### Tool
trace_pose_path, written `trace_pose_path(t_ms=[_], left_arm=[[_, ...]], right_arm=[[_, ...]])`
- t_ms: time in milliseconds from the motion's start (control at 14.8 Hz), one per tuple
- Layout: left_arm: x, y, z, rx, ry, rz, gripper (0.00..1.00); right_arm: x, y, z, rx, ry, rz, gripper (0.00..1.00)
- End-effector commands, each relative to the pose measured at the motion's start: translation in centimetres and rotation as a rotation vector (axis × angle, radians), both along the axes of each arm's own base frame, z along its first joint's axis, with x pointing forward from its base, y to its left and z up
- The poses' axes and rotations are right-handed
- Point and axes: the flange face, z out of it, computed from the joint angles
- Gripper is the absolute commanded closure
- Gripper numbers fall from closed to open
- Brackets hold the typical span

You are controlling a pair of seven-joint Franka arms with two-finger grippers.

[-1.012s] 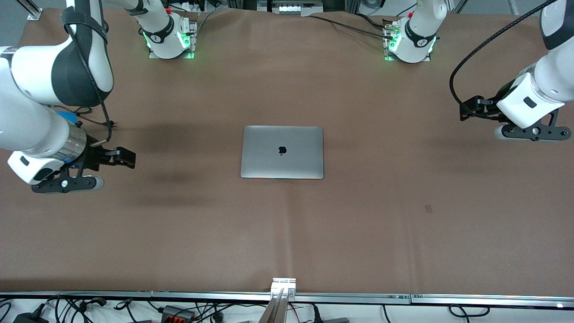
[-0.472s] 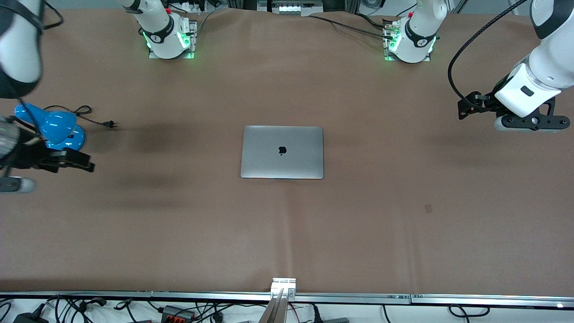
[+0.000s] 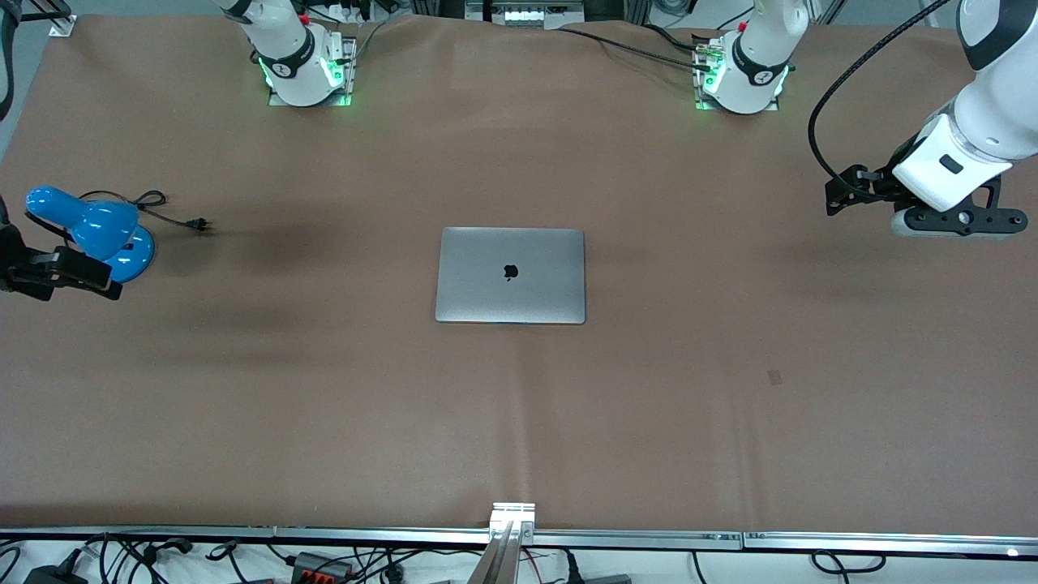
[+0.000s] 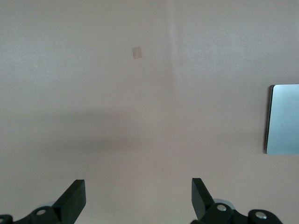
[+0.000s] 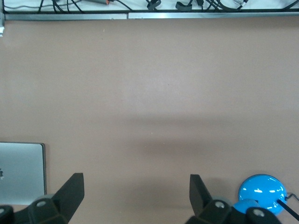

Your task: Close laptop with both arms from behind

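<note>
Both tools stand spread and empty, well apart from the shut laptop point(image 3: 510, 275) lying flat mid-surface: left tool point(image 4: 138, 198) over bare surface, right tool point(image 5: 136, 195) beside the blue lamp point(image 3: 89, 229). Risk, I judge: the right tool swinging into that lamp.

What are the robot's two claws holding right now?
Nothing. The left gripper and the right gripper are both open and empty, up over bare table. The laptop lies shut between them.
</note>
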Motion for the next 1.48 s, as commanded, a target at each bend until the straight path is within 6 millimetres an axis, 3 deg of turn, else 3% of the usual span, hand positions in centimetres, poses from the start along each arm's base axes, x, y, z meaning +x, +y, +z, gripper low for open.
trace_pose_path(t_ms=[0, 405, 877, 1417], left_arm=[[-0.4, -0.2, 0.4, -0.011, 0.000, 0.009, 0.00], [-0.4, -0.1, 0.4, -0.011, 0.002, 0.012, 0.00], [-0.5, -0.2, 0.4, -0.010, 0.006, 0.009, 0.00], [-0.6, -0.1, 0.3, -0.010, 0.014, 0.009, 0.00]], right_arm=[[-3.3, 0.1, 0.3, -0.019, 0.018, -0.004, 0.00], [-10.8, -0.2, -0.2, -0.029, 0.011, -0.009, 0.00], [-12.5, -0.1, 1.4, -0.058, 0.027, -0.005, 0.00], [-12.4, -0.2, 1.5, -0.057, 0.024, -0.010, 0.00]])
